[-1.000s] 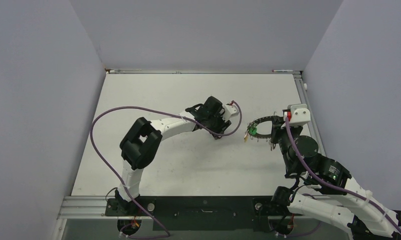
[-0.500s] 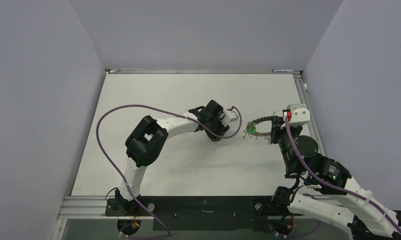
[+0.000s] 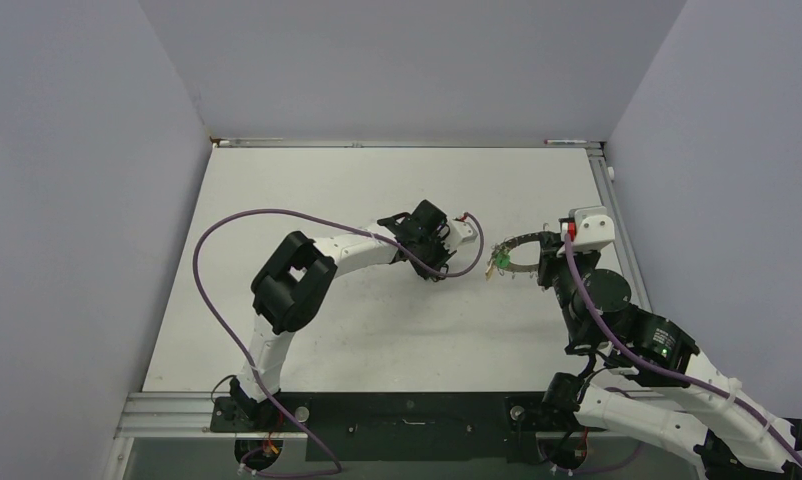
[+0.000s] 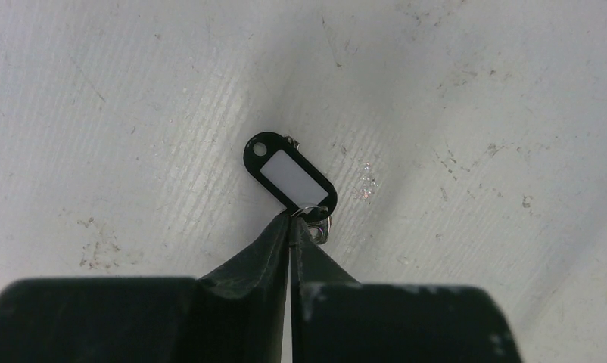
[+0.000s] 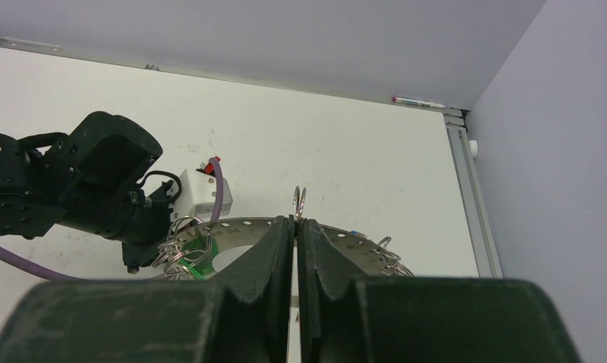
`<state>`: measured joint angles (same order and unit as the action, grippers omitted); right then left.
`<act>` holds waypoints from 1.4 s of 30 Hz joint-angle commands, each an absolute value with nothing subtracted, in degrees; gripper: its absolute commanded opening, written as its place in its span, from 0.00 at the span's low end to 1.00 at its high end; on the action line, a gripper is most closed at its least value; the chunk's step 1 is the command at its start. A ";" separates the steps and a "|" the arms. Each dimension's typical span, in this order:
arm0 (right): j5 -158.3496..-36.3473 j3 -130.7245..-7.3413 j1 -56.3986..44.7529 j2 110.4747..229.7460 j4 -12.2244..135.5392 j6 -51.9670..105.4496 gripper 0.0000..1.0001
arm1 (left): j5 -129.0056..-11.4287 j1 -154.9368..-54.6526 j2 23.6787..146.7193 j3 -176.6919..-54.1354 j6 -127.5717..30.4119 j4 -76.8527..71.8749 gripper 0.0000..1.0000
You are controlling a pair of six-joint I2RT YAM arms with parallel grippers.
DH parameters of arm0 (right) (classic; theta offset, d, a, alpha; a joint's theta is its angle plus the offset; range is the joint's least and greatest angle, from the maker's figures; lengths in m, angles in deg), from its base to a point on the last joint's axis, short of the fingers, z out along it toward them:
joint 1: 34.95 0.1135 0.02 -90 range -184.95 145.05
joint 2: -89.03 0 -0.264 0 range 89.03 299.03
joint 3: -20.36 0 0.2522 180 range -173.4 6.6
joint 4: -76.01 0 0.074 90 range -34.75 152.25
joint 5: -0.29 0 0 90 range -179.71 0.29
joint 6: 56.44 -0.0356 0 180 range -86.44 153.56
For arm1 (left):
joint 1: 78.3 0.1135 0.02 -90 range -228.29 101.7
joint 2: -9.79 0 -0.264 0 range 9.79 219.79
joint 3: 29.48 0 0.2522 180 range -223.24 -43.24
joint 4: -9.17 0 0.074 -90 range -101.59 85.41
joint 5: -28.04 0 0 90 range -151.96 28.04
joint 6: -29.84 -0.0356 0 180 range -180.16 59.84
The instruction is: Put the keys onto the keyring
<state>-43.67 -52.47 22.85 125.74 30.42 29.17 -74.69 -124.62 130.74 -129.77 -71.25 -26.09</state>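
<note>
From the near edge of the table (image 3: 377,340), the left arm (image 3: 289,285) rises from its base at about 7 o'clock and reaches toward the middle. A purple cable (image 3: 212,230) loops out on its 9 o'clock side. The right arm (image 3: 662,350) comes up from about 5 o'clock and leans toward 12. In its own wrist view, the left gripper (image 4: 291,221) points down at the scuffed white surface with its jaws clenched together, the tips pinching the small split ring of the black-tagged key (image 4: 287,172). The key's oval tag, with a white label window, lies flat on the table and runs away from the fingertips toward 11 o'clock, and a bit of metal shows at 4 o'clock of the tips. In the top view, a little apart at 3 o'clock of that gripper, the right gripper (image 5: 295,224) is clamped on the rim of the keyring (image 5: 236,224), holding the flat grey perforated ring roughly level with its free arc reaching toward the left arm. A small wire loop (image 5: 299,201) stands up from the rim right at the right gripper's tips. A green-tagged key (image 5: 200,254) sits with a cluster of wire rings (image 5: 178,243) at the keyring's 9 o'clock end, nearest the left gripper. Farthest off, a marker pen (image 5: 418,102) lies along the table's back edge at about 1 o'clock.
</note>
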 commanded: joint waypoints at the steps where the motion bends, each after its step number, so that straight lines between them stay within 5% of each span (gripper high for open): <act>1: -43.48 -53.00 23.00 125.94 32.81 29.09 0.05 | -74.99 -124.77 129.23 -130.23 -71.26 -25.29 0.00; 25: -43.78 -52.06 23.00 125.41 33.25 28.63 0.05 | -76.82 -124.94 116.88 -119.76 -64.72 -16.46 0.00; 29: -43.83 -51.98 23.01 125.31 33.25 28.55 0.05 | -77.26 -125.19 118.78 -119.68 -67.71 -16.76 0.34; 31: -43.83 -51.98 23.05 125.19 33.19 28.55 0.05 | -77.18 -125.18 119.91 -120.05 -68.90 -16.51 0.43; 42: -43.56 -52.19 23.01 124.98 32.63 28.55 0.05 | -76.80 -125.64 124.56 -122.10 -70.25 -15.69 0.43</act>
